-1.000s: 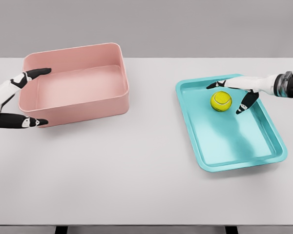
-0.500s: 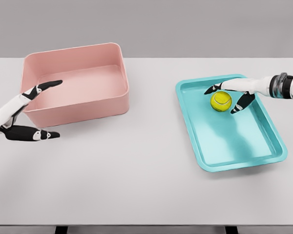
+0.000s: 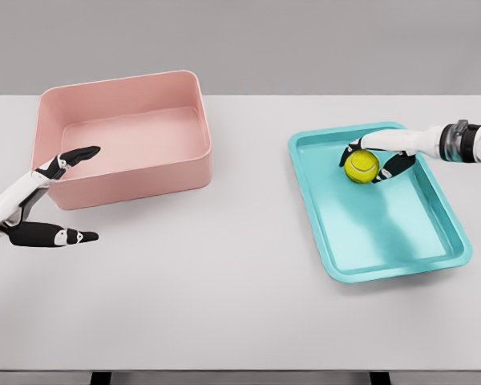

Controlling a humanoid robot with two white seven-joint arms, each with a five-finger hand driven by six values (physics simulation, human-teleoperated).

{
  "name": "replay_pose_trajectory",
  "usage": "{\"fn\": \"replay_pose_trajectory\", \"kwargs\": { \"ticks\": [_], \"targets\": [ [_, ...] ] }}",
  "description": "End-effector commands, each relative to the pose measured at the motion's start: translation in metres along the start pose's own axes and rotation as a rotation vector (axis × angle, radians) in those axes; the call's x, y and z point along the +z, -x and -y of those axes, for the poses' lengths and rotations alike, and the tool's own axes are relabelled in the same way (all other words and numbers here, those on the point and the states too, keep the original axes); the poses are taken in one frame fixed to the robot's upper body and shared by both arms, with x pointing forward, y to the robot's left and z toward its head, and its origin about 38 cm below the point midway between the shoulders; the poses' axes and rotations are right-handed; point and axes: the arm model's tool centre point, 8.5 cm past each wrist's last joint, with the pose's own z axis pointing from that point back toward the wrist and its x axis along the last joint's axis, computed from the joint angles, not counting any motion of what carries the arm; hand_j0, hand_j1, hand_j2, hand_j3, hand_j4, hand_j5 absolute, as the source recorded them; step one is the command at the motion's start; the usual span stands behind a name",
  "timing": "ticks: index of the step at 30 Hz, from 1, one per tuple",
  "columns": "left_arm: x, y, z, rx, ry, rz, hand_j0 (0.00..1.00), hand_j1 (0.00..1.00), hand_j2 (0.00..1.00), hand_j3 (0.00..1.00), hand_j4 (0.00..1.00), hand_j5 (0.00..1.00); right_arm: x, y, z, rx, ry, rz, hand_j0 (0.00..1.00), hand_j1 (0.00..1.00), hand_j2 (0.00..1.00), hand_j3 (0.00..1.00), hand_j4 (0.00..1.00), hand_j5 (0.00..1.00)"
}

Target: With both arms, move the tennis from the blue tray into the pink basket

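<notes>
The yellow tennis ball [image 3: 361, 165] lies in the far part of the blue tray [image 3: 385, 272] on the right. My right hand [image 3: 371, 160] reaches in from the right edge. Its black fingertips [image 3: 352, 147] curl over the ball's top, and its thumb presses the ball's right side, so it is shut on the ball, which still rests on the tray floor. The pink basket [image 3: 120, 80] stands at the far left, with nothing in it. My left hand [image 3: 89, 193] hovers open just in front of the basket's front-left corner, thumb and finger spread wide, holding nothing.
The white table [image 3: 240, 265] stretches between basket and tray. Its front edge runs along the bottom of the view. Grey backdrop lies behind the table. No other objects show.
My right hand's fingers have closed in around the ball. My left hand has drawn back from the basket's left wall toward the front of the table, still open.
</notes>
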Motion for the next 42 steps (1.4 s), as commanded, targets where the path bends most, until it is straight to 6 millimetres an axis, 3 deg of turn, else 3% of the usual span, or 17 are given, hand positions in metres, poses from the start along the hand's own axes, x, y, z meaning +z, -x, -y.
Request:
{"fn": "replay_pose_trajectory", "kwargs": {
  "ticks": [1, 7, 10, 15, 17, 20, 26, 29, 36, 38, 40, 41, 42],
  "targets": [
    [0.0, 0.0, 0.0, 0.006, -0.004, 0.002, 1.0, 1.0, 1.0, 1.0, 1.0, 1.0, 0.0, -0.002, 0.002, 0.001, 0.008, 0.015, 0.54, 0.54, 0.54, 0.54, 0.54, 0.54],
    [0.001, 0.001, 0.001, 0.01, -0.005, -0.003, 1.0, 1.0, 1.0, 1.0, 1.0, 1.0, 0.005, -0.019, 0.014, 0.054, 0.038, 0.092, 0.54, 0.54, 0.54, 0.54, 0.54, 0.54],
    [0.001, 0.001, 0.001, 0.01, -0.005, -0.003, 1.0, 1.0, 1.0, 1.0, 1.0, 1.0, 0.011, -0.029, 0.032, 0.068, 0.103, 0.123, 0.54, 0.54, 0.54, 0.54, 0.54, 0.54],
    [0.001, 0.001, 0.001, 0.01, -0.005, -0.003, 1.0, 1.0, 1.0, 1.0, 1.0, 1.0, 0.0, -0.087, 0.042, 0.188, 0.106, 0.27, 0.5, 0.5, 0.5, 0.5, 0.5, 0.5],
    [0.001, 0.001, 0.001, 0.011, -0.006, -0.002, 1.0, 1.0, 1.0, 1.0, 1.0, 1.0, -0.007, -0.126, 0.044, 0.255, 0.109, 0.373, 0.5, 0.5, 0.5, 0.5, 0.5, 0.5],
    [0.001, 0.001, 0.001, 0.011, -0.006, -0.002, 1.0, 1.0, 1.0, 1.0, 1.0, 1.0, -0.016, -0.149, 0.031, 0.273, 0.09, 0.441, 0.49, 0.49, 0.49, 0.49, 0.49, 0.49],
    [0.002, 0.001, 0.002, 0.013, -0.007, -0.003, 1.0, 1.0, 1.0, 1.0, 1.0, 1.0, -0.061, -0.218, -0.009, 0.337, -0.035, 0.607, 0.46, 0.46, 0.46, 0.46, 0.46, 0.46],
    [0.002, 0.001, 0.002, 0.012, -0.006, -0.003, 1.0, 1.0, 1.0, 1.0, 1.0, 1.0, -0.083, -0.245, -0.015, 0.359, -0.056, 0.62, 0.46, 0.46, 0.46, 0.46, 0.46, 0.46],
    [0.004, 0.002, 0.005, 0.019, -0.004, -0.01, 1.0, 1.0, 1.0, 1.0, 1.0, 1.0, -0.101, -0.258, -0.022, 0.366, -0.083, 0.599, 0.47, 0.47, 0.47, 0.47, 0.47, 0.47],
    [0.004, 0.002, 0.005, 0.019, -0.004, -0.01, 1.0, 1.0, 1.0, 1.0, 1.0, 1.0, -0.104, -0.26, -0.029, 0.363, -0.104, 0.597, 0.49, 0.49, 0.49, 0.49, 0.49, 0.49],
    [0.004, 0.002, 0.004, 0.018, -0.007, -0.011, 1.0, 1.0, 1.0, 1.0, 1.0, 1.0, -0.104, -0.262, -0.031, 0.374, -0.105, 0.605, 0.68, 0.68, 0.68, 0.68, 0.68, 0.68],
    [0.004, 0.003, 0.006, 0.026, -0.014, -0.007, 1.0, 1.0, 1.0, 1.0, 1.0, 1.0, -0.104, -0.262, -0.032, 0.386, -0.107, 0.601, 0.71, 0.71, 0.71, 0.71, 0.71, 0.71],
    [0.005, 0.004, 0.01, 0.035, -0.015, -0.007, 1.0, 1.0, 1.0, 1.0, 1.0, 1.0, -0.104, -0.262, -0.035, 0.384, -0.11, 0.606, 0.86, 0.86, 0.86, 0.86, 0.86, 0.86]
  ]
}}
